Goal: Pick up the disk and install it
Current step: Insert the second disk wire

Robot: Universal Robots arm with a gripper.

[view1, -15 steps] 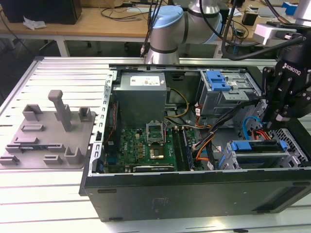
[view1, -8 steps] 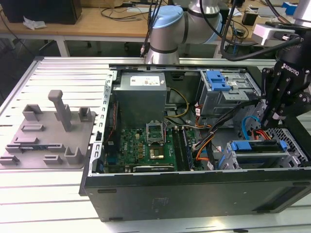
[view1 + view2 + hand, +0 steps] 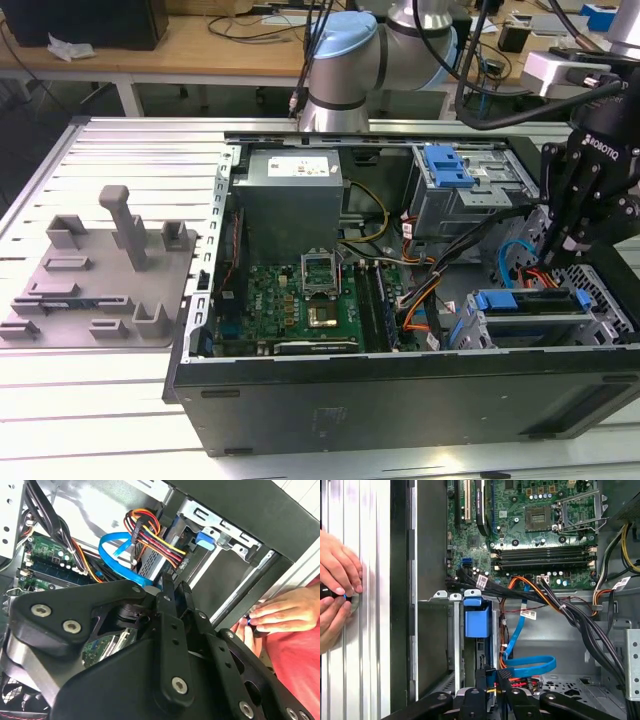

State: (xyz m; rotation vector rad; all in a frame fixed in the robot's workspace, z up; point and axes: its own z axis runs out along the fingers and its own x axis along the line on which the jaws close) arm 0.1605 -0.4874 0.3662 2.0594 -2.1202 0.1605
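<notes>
The disk is hidden from me. My gripper [image 3: 570, 256] hangs inside the open computer case at the exterior view's right, just above the grey drive cage [image 3: 540, 318]. That cage carries a small blue latch [image 3: 497, 300] at its end. In both wrist views the black fingers [image 3: 168, 591] stand close together, and nothing is visibly held between them. The fingertips [image 3: 482, 678] point at a looped blue flat cable [image 3: 530, 666] and a bundle of red, yellow and black wires [image 3: 155, 540]. The blue latch [image 3: 472, 617] and its cage sit just beyond the gripper [image 3: 493, 676].
The motherboard [image 3: 310, 295], power supply [image 3: 290, 200] and a second cage with a blue latch [image 3: 447, 165] fill the case. A grey fixture plate [image 3: 100, 270] lies at the exterior view's left. A person's hands [image 3: 337, 595] hold something small on the slatted table beside the case wall.
</notes>
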